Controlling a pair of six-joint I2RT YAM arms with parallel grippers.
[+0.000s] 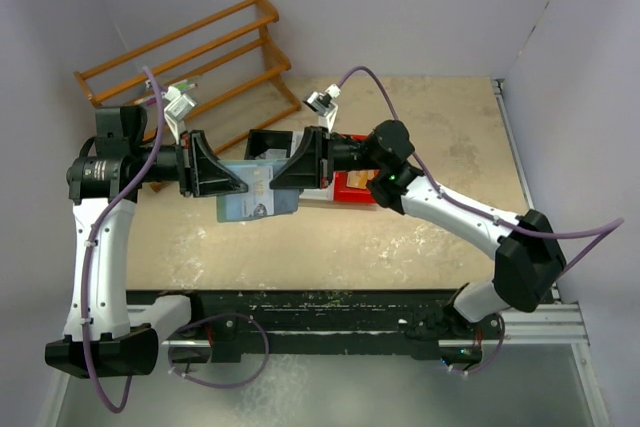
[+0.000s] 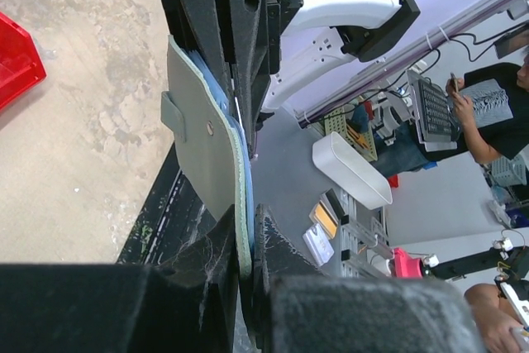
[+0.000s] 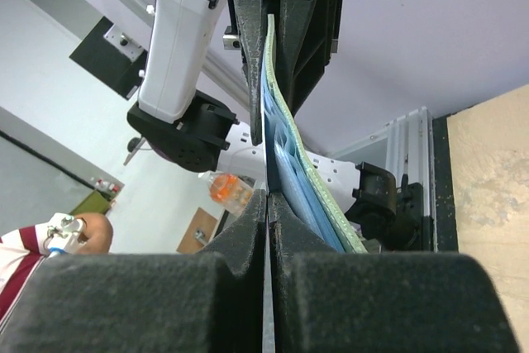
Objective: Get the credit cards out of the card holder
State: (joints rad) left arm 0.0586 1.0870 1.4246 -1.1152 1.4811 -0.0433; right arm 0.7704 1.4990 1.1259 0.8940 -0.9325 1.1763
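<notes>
Card holder (image 1: 255, 197) held up, middle of top view, between my two grippers. Soft felt, flat, bendy, grey-green outside, blue inside. Left gripper (image 2: 248, 221) clenched on its edge. Right gripper (image 3: 266, 204) pinched tight on thin pale edge; cannot tell if card. Red bin (image 1: 355, 185) behind, on speckled table (image 1: 430, 127).

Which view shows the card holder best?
The top external view: the card holder faces the camera, its pale inside spread open. The left wrist view shows its grey-green outside at a slant; the right wrist view only its edge and blue lining.
</notes>
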